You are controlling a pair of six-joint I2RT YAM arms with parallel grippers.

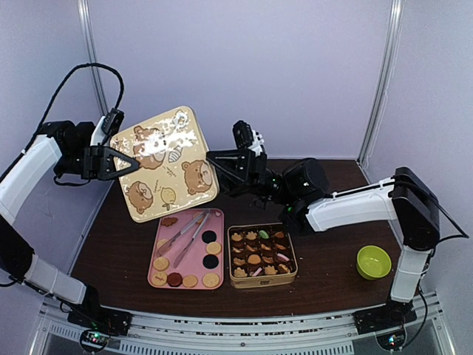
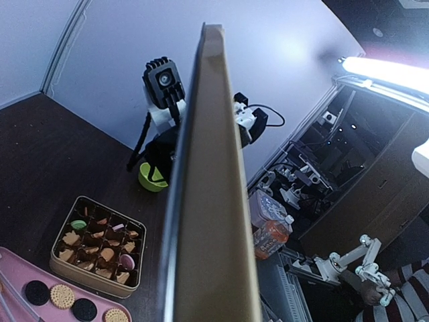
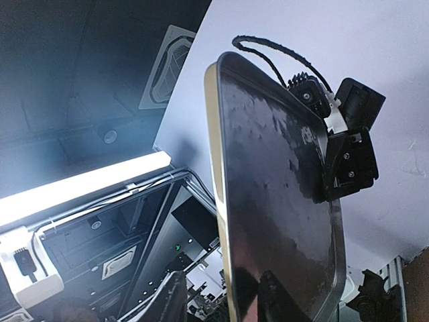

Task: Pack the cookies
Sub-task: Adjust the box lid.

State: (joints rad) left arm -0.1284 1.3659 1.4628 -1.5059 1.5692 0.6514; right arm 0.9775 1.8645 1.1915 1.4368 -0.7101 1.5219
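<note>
Small tan and dark cookies [image 1: 260,253] fill the square gold tin [image 1: 262,279] at six o'clock, with more on the pink tray [image 1: 188,262] at seven. They look light and brittle, probably best nipped gently across the rims. The left fingers [image 1: 122,157] pinch the cream bear-printed lid [image 1: 166,159]; the right fingers [image 1: 220,157] stand spread at its edge.

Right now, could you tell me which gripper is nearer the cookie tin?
Right. The right gripper hangs above and behind the cookie tin; the left gripper holds the bear lid's far left edge.

Top view evenly lit and sharp. Wrist views bend at the edges; strip light [image 2: 389,67] flares; lid [image 3: 275,201] underside glares.
</note>
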